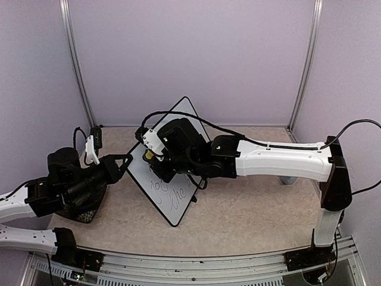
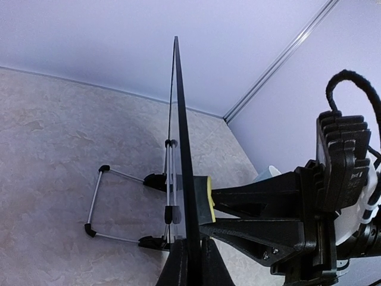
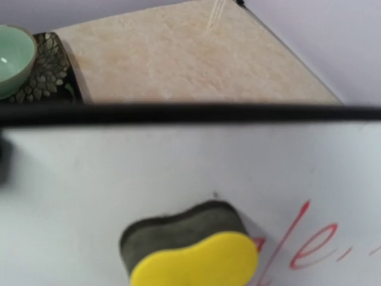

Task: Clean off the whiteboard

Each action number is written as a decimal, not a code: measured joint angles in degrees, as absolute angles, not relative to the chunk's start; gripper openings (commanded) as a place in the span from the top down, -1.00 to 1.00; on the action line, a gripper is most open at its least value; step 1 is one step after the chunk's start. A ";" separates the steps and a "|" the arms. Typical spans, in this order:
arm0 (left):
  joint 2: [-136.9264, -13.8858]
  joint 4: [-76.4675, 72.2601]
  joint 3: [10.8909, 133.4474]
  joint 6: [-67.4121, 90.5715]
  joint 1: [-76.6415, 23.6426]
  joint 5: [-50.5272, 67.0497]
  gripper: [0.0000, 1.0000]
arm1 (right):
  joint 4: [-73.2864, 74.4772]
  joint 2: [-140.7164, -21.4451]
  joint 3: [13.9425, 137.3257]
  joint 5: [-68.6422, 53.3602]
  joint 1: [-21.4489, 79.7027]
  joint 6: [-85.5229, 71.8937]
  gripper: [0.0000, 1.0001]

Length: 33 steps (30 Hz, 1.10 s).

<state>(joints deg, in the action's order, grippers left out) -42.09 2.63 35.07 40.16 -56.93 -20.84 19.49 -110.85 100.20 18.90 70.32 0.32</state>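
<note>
Left gripper (image 1: 125,161) pinched the whiteboard's (image 1: 174,205) edge. Right gripper (image 1: 152,156) clamped a sponge (image 3: 193,256). Only its wrist camera caught a green bowl (image 3: 12,56).

I get soft, even light with faint shadows overhead; my right wrist view blurs the sponge (image 3: 193,259) and whiteboard (image 3: 83,173).

**Top external:** mounted high behind the arm bases (image 1: 309,257), looking forward and down over the bench (image 1: 256,208) to the back wall (image 1: 190,53). It is the widest view, with the whole whiteboard (image 1: 172,199) at middle distance.

**Left wrist:** low and close, sighting along the whiteboard (image 2: 186,179), which shows edge-on with its wire stand (image 2: 98,202) to the left.

**Right wrist:** the nearest view, facing the board's written side, with the bench beyond the top edge.

**Shared by all three views:** the whiteboard and the yellow sponge (image 1: 149,155) against it.
</note>
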 measured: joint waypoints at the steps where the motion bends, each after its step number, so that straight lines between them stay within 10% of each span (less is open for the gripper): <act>1: -42.09 2.63 35.07 40.16 -56.93 -20.84 1.00 | 19.31 -110.61 99.39 18.85 70.30 0.23 1.00; 33: -42.15 2.15 35.07 40.16 -56.99 -20.12 1.00 | 21.04 -109.80 100.03 19.27 70.78 -0.12 1.00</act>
